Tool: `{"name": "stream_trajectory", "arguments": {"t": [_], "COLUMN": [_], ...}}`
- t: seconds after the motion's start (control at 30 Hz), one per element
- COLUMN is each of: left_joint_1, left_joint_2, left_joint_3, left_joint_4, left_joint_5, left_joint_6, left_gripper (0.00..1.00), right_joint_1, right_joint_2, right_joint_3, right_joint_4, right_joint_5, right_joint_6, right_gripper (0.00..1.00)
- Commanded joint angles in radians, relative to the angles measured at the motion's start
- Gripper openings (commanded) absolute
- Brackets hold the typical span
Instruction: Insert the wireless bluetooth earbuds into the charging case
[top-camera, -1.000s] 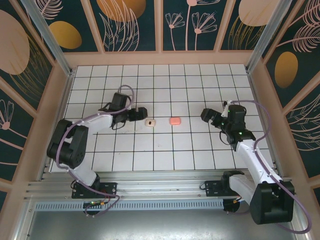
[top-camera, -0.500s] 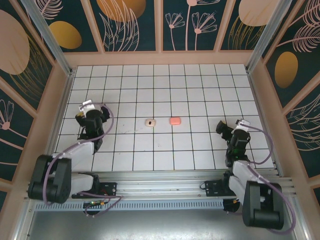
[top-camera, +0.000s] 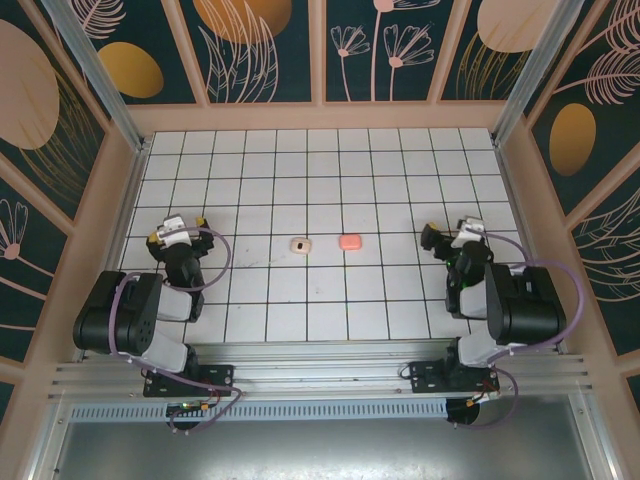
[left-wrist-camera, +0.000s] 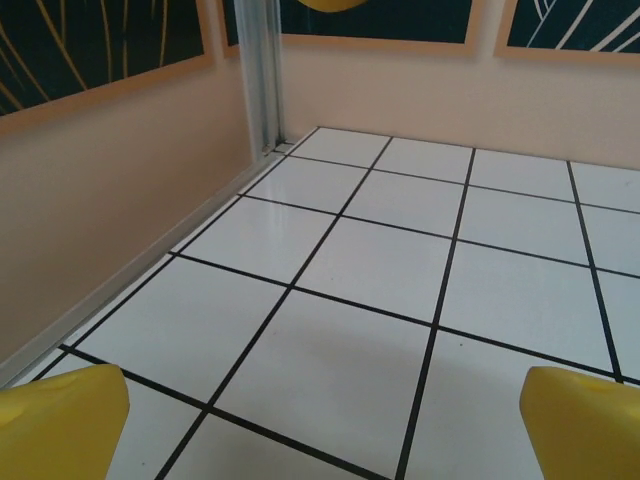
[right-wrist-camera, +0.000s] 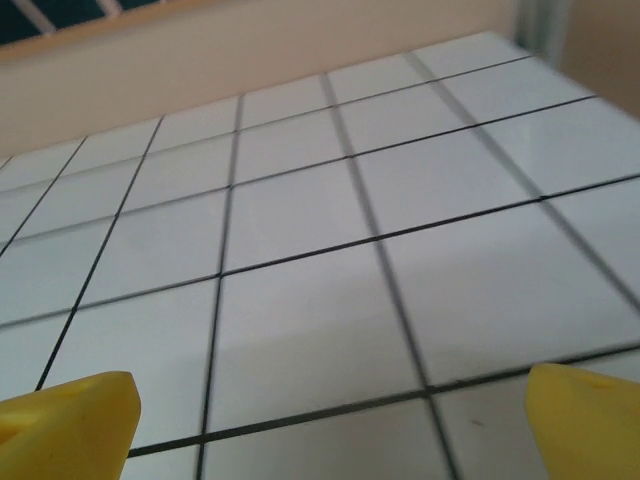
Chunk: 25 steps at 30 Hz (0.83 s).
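Note:
In the top view a small pale-pink earbud piece (top-camera: 300, 243) with a dark middle lies on the white tiles at the table's centre. A salmon-pink rounded charging case (top-camera: 349, 241) rests about one tile to its right. My left gripper (top-camera: 176, 230) is folded back near the left wall, far from both. In the left wrist view the left gripper (left-wrist-camera: 330, 425) is open, its yellow fingertips (left-wrist-camera: 60, 425) wide apart over bare tile. My right gripper (top-camera: 448, 237) sits near the right side; in the right wrist view the right gripper (right-wrist-camera: 328, 425) is open over bare tile.
A white tiled floor (top-camera: 330, 180) with black grout lines is enclosed by low peach walls (top-camera: 320, 115). A metal post (left-wrist-camera: 262, 70) stands in the far left corner, seen in the left wrist view. Both arms are folded close to their bases at the near edge.
The left arm has drawn back from the middle of the table toward its base. The left gripper was beside the pale piece a second ago. The two pink things have not moved.

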Motion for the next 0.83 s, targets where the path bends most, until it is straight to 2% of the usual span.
{"name": "stream_trajectory", "arguments": {"t": [0.0,0.03,0.8], "left_joint_1": [0.017,0.019,0.018], "left_joint_2": [-0.001,-0.004,-0.007], "left_joint_3": [0.031,0.030,0.021], "left_joint_4": [0.043,0.041,0.057], "left_joint_5": [0.070,0.070,0.070], "left_joint_6": [-0.017,-0.016,-0.013], "left_gripper": [0.99,0.99,0.99], "right_joint_1": [0.001,0.005,0.013], "right_joint_2": [0.010,0.000,0.004], "right_joint_3": [0.041,0.053,0.049], "right_joint_4": [0.081,0.030,0.048], "right_joint_5": [-0.022,-0.013,-0.001], "right_joint_6": [-0.061,-0.061,-0.067], "right_gripper": [0.99,0.99,0.99]}}
